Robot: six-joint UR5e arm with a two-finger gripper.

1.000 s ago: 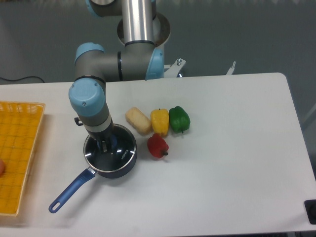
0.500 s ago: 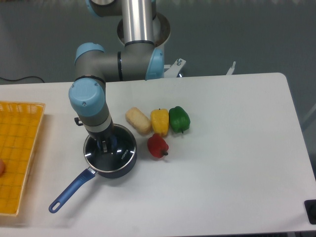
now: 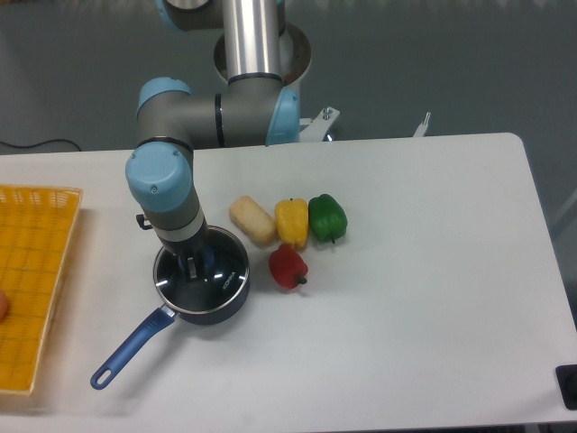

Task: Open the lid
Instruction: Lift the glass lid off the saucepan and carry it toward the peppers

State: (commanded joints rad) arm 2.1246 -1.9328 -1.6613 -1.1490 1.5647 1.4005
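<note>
The clear glass lid [image 3: 222, 281] lies on the dark blue long-handled saucepan [image 3: 133, 346] at the table's left middle. Its blue knob shows between the fingers of my gripper [image 3: 200, 265], which comes straight down over the lid's centre. The fingers stand close on both sides of the knob and appear shut on it. The lid rests flat on the pan, and the arm's wrist hides its back edge.
A pale bread roll [image 3: 252, 221], a yellow pepper [image 3: 291, 222], a green pepper [image 3: 326, 217] and a red pepper [image 3: 288, 266] lie just right of the pan. An orange basket [image 3: 32, 280] stands at the left edge. The arm's base is at the back.
The saucepan has shifted very slightly, its handle tip nudging a little to the right. The gripper stays at the knob.
</note>
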